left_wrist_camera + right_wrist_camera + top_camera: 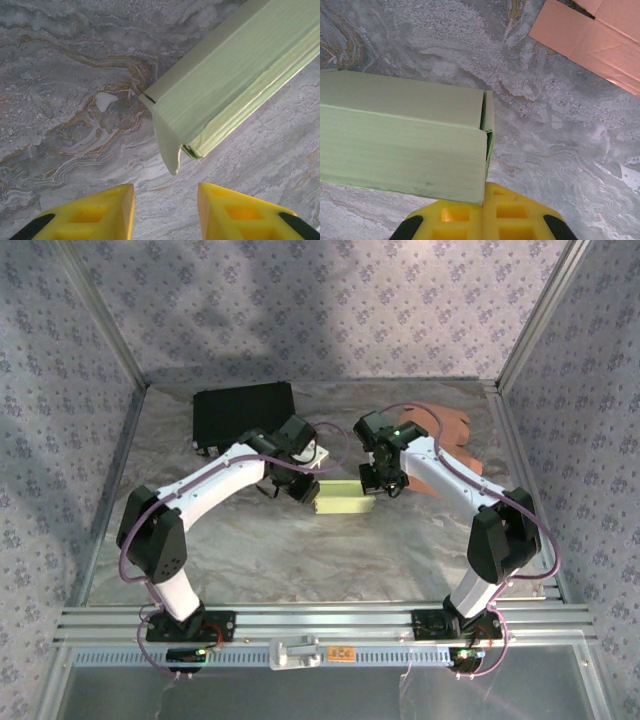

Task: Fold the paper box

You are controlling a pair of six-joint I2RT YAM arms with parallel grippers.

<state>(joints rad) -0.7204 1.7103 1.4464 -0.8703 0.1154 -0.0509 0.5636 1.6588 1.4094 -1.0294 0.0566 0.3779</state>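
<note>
the marbled table spreads under both of your pincers. the black case lies past your left pincer toward the back wall, apart from its fingers. the flat brown cardboard lies ahead and to the right of your right pincer, well apart from it. the pale green paper box is held up off the table between the two pincers. one end sits just ahead and to the right of your left pincer's tips, and a loose flap curls off that end toward the fingers. your left pincer is released, its yellow fingers spread with bare table between them. your right pincer is clenched, its fingers pressed together on the panel at the box's other end. the box is just ahead and to the left of that tip.
</note>
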